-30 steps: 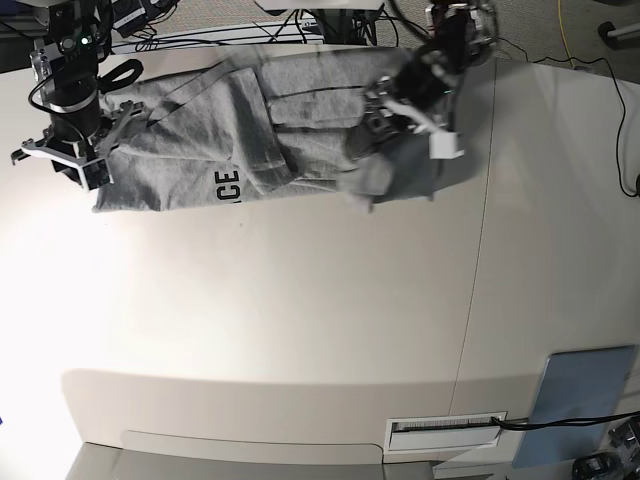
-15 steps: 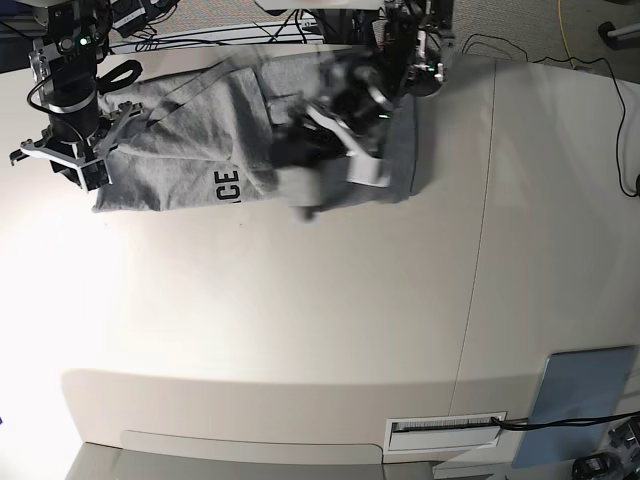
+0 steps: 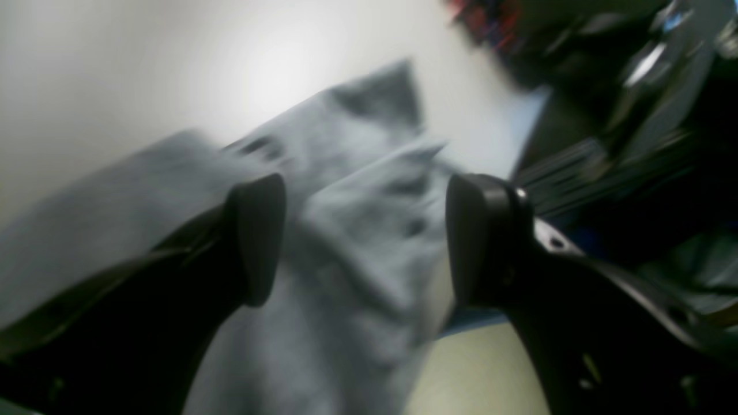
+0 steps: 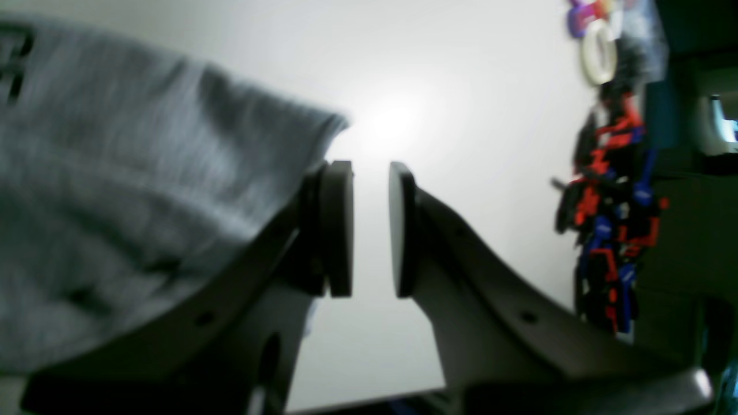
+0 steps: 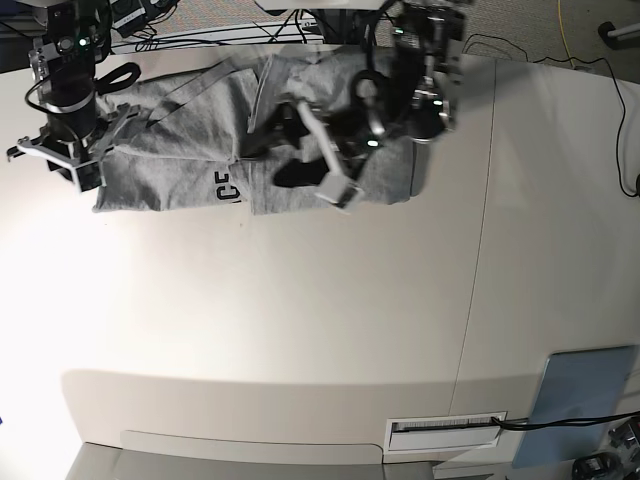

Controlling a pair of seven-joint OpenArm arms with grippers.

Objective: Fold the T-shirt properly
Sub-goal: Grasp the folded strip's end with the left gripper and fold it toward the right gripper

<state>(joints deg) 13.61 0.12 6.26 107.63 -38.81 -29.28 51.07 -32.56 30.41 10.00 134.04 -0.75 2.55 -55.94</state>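
The heather-grey T-shirt (image 5: 180,150) lies along the table's far edge, with black lettering (image 5: 227,187) showing near its front edge. My left gripper (image 5: 287,150) hovers over the shirt's middle. In the left wrist view this gripper (image 3: 369,236) is partly open, with blurred grey cloth (image 3: 357,288) beneath it and nothing held. My right gripper (image 5: 58,165) sits at the shirt's left end. In the right wrist view this gripper (image 4: 369,227) has its pads a narrow gap apart with nothing between them, and the shirt (image 4: 115,202) lies beside the left finger.
A flat grey-blue panel (image 5: 578,400) lies at the front right, beside a white slotted plate (image 5: 445,431). A table seam (image 5: 478,260) runs front to back. Cables (image 5: 200,35) hang behind the far edge. A red and blue cable bundle (image 4: 605,230) shows off the table.
My left gripper has swept left across the shirt. The shirt's right part, which reached further right, now lies folded inward. My right arm has barely moved.
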